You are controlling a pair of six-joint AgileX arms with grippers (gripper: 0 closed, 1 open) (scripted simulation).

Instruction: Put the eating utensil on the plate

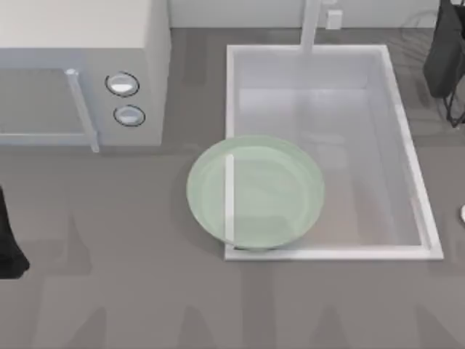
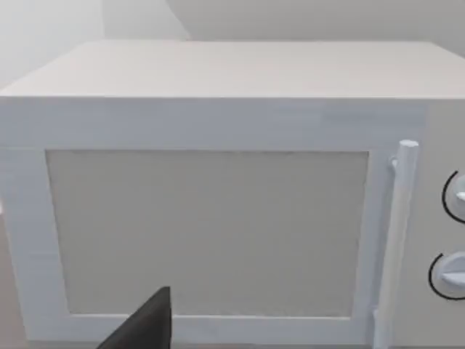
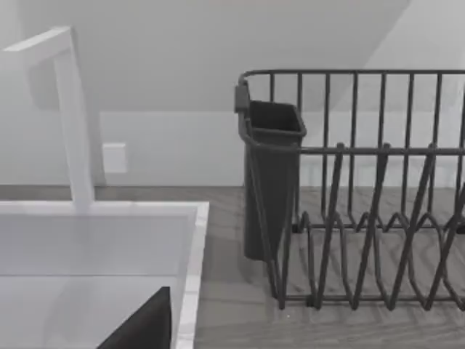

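Note:
The plate point(image 1: 255, 192) is round, pale green and translucent. It lies flat in the middle of the top view, overlapping the sink's point(image 1: 410, 149) left front rim. The eating utensil is out of view; a small white shape point(image 1: 463, 213) touches the right edge of the top view, and I cannot tell what it is. My left arm point(image 1: 9, 243) is a black shape at the far left edge, well away from the plate. A dark part of my left gripper point(image 2: 145, 323) faces the microwave door. A dark part of my right gripper point(image 3: 145, 323) hangs near the sink's corner.
A white microwave point(image 1: 80, 73) with its door shut and two knobs stands at the back left. A faucet point(image 1: 311, 22) rises behind the sink. A dark wire dish rack point(image 3: 370, 218) with a cutlery holder point(image 3: 270, 174) stands at the back right. Grey counter stretches along the front.

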